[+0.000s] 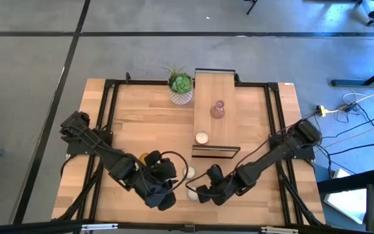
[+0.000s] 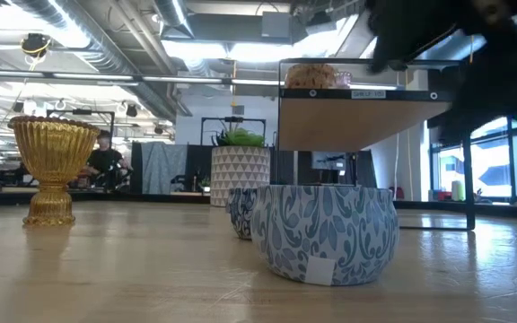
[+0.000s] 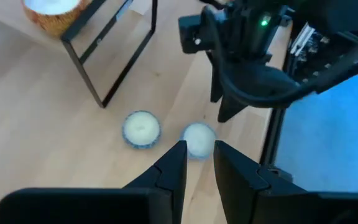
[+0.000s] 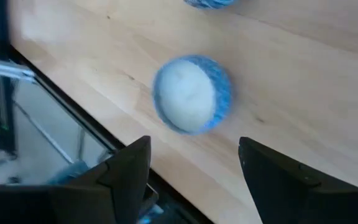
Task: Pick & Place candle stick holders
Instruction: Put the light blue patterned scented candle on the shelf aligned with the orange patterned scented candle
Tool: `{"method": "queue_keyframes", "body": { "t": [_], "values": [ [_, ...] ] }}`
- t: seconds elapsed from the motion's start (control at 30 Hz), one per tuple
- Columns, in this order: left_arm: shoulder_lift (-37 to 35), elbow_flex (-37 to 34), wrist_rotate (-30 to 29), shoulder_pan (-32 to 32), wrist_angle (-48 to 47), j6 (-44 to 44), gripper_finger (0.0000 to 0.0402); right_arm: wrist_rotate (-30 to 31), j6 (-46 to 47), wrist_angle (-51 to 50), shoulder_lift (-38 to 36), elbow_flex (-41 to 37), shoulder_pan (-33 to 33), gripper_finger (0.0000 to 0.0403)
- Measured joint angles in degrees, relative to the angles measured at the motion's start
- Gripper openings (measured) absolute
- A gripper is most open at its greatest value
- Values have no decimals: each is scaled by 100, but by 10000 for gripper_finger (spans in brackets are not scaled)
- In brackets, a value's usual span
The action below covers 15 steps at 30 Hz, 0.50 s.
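**Tabletop** [image 1: 141,110]: pale wood planks inside a black frame, standing on a grey floor [image 1: 31,65]. Cables [image 1: 352,104] are trailing across the floor past the right edge.

**Riser shelf** [image 1: 229,88]: a wooden board on a black frame, running from the middle of the far edge toward the centre.

**Candle stick holders:**
- A pink holder [image 1: 217,110] is standing upright on the riser shelf.
- An amber holder [image 2: 52,166] is standing upright on the tabletop toward the near edge, left of centre. It is close beside the left arm.

**White-topped cup** [image 1: 202,138]: sitting at the near end of the riser shelf.

**Blue patterned candle tins:** two are sitting on the tabletop near the middle of the near edge, one [image 4: 191,93] closer to that edge than the other [image 3: 141,129].

**Plant in a white pot** [image 1: 180,86]: standing at the far edge, just left of the riser shelf.

**Left gripper** [image 3: 199,148]: hovering over the near edge left of centre. Its fingers are only narrowly parted and are grasping nothing.

**Right gripper** [image 4: 194,144]: hanging over the tin nearest the edge. Its fingers are spread wide and released, not touching the tin.

**Room:** exposed ceiling ducts [image 2: 106,36] and strip lights are showing overhead. A person [image 2: 106,160] is sitting far off behind the amber holder, and bright windows [image 2: 492,170] are showing on the other side.
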Motion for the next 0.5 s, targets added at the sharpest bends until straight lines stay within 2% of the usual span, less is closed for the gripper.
{"method": "queue_keyframes", "body": {
  "t": [0.2, 0.5],
  "values": [
    [-9, -1, -116, -45, -18, 126, 74, -37, 113, 428, 305, 0, -96, 247],
    [-15, 0, -92, -40, -14, 470, 74, -331, 137, 388, 562, 2, -191, 247]
  ]
}}
